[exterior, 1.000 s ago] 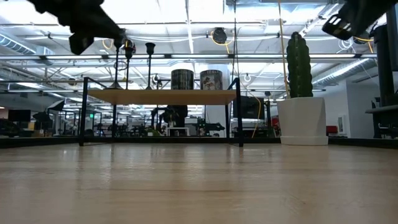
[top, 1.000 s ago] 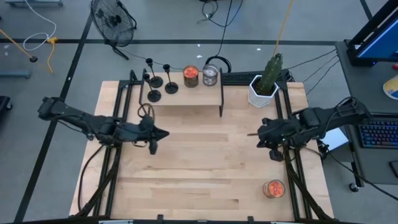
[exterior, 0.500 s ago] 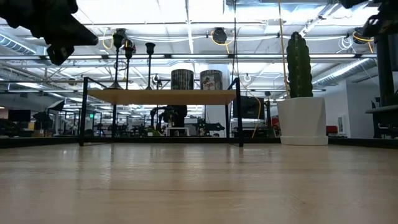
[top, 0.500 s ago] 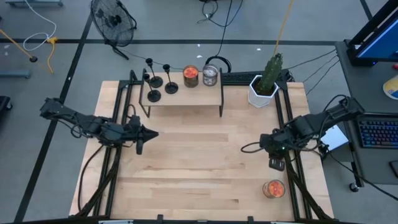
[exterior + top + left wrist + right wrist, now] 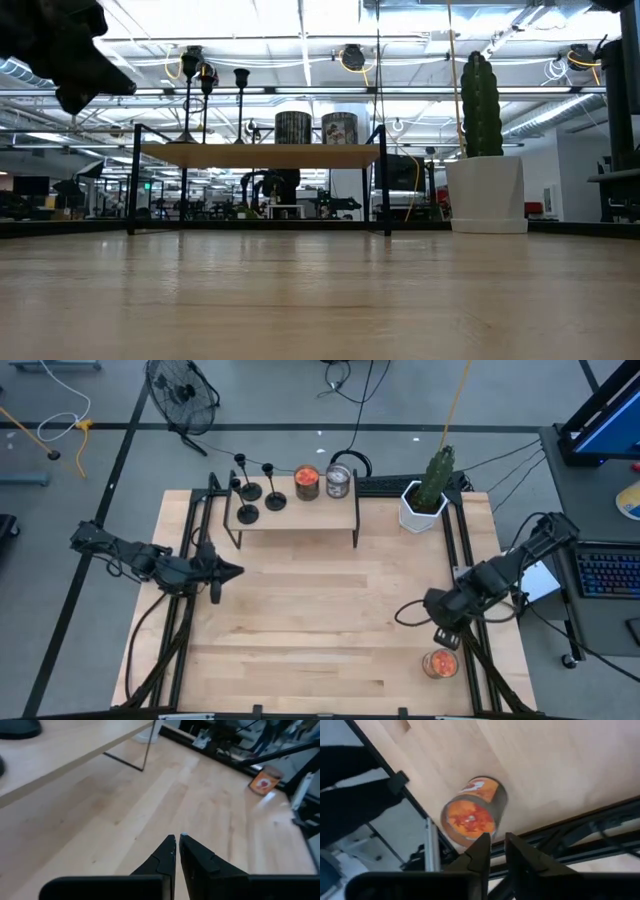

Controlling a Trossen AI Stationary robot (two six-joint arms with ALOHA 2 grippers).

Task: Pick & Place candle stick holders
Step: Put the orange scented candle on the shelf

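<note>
Three black candle stick holders stand upright by their disc bases on the left end of a small raised wooden shelf at the table's far side. They also show in the low view. My left gripper is shut and empty, above the table near its left edge, in front of the shelf. My right gripper is slightly open and empty near the right edge. It points down over an orange-filled jar.
An orange-filled jar and a silvery jar stand on the shelf's right part. A cactus in a white pot stands at the far right. Another orange-filled jar stands at the near right. Bare wood lies between the arms.
My left gripper has drawn back toward the table's left edge. My right gripper has gone toward the near edge and tipped down over the near-right orange jar. The holders have stayed where they were.
</note>
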